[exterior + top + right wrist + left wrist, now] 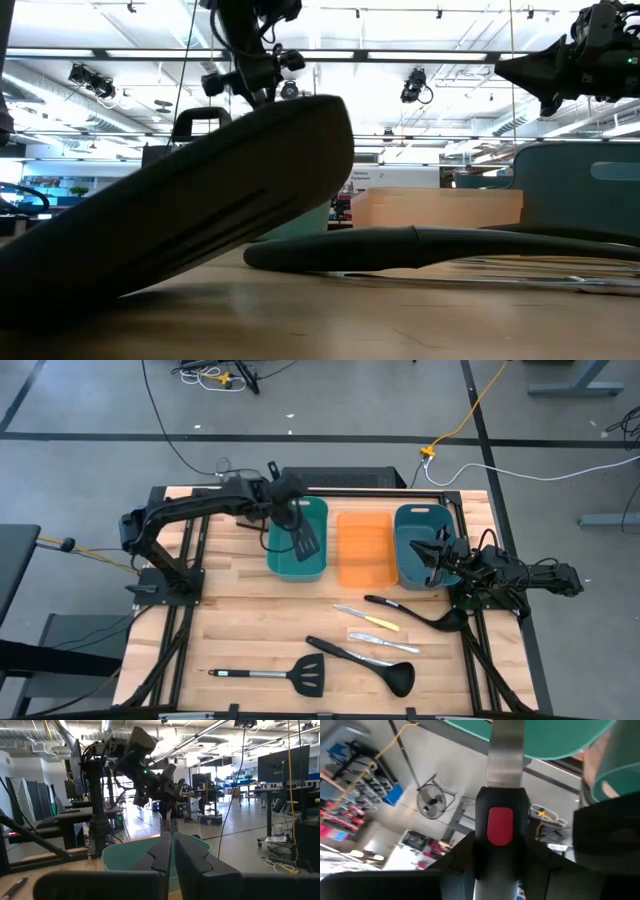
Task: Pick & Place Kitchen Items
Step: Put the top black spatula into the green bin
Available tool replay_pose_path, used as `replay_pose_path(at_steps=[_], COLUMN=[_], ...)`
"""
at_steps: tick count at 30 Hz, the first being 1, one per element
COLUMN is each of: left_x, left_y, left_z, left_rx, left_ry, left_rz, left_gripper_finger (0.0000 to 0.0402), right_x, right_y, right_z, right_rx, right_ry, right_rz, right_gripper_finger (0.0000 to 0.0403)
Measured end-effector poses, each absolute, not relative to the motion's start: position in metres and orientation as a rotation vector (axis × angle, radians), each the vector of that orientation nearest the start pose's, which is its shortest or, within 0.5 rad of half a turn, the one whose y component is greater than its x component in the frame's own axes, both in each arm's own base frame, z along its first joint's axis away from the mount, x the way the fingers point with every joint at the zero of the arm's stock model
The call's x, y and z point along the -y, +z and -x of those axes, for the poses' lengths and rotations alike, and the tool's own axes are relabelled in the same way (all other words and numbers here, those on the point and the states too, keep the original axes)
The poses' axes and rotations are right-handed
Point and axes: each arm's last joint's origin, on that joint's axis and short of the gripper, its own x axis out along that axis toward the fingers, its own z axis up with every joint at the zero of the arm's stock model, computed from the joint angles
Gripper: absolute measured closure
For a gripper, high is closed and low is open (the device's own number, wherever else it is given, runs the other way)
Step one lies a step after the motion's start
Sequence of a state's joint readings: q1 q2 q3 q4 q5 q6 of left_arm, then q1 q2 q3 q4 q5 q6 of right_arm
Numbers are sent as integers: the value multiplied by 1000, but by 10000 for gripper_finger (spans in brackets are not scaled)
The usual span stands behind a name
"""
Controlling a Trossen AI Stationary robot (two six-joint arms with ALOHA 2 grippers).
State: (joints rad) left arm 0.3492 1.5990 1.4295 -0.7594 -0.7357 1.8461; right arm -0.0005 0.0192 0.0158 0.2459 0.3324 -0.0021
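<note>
My left gripper hangs over the far end of the left teal bin, shut on a black slotted spatula with a red-and-black handle. My right gripper rests shut over the right teal bin, holding nothing. On the table's near half lie a steel-handled spatula, two black ladles, a yellow-handled knife and two silver knives. My left gripper pinches the spatula's red-and-black handle between its two fingers. The fingers come slanting down from the table's far left and lie along the handle. The spatula is lifted clear, its slotted head lowest, over the inside of the left teal bin.
An orange bin stands between the two teal bins along the far side. In the low view the steel-handled spatula's head fills the foreground, with a ladle behind it. Bare wood lies at the table's near left.
</note>
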Motion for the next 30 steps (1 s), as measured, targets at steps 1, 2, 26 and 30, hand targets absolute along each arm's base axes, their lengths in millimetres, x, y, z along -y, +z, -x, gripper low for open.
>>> replay_pose_path(at_steps=[1,2,26,30], left_x=[-132,-133,-159,-162], left_y=[311,309,254,250], left_z=[-306,-307,-295,-294], left_rx=[-1599,-1585,-1491,-1468], left_ry=[-182,-193,-325,-328], left_rz=[-1685,-1682,-1657,-1677], left_gripper_finger=[286,286,286,286], right_x=[9,9,9,9], right_y=[191,191,191,191], right_z=[-94,-94,-94,-94], right_rx=[240,240,240,240], right_ry=[-331,-331,-331,-331], right_rz=[-38,-38,-38,-38], right_gripper_finger=[371,371,371,371])
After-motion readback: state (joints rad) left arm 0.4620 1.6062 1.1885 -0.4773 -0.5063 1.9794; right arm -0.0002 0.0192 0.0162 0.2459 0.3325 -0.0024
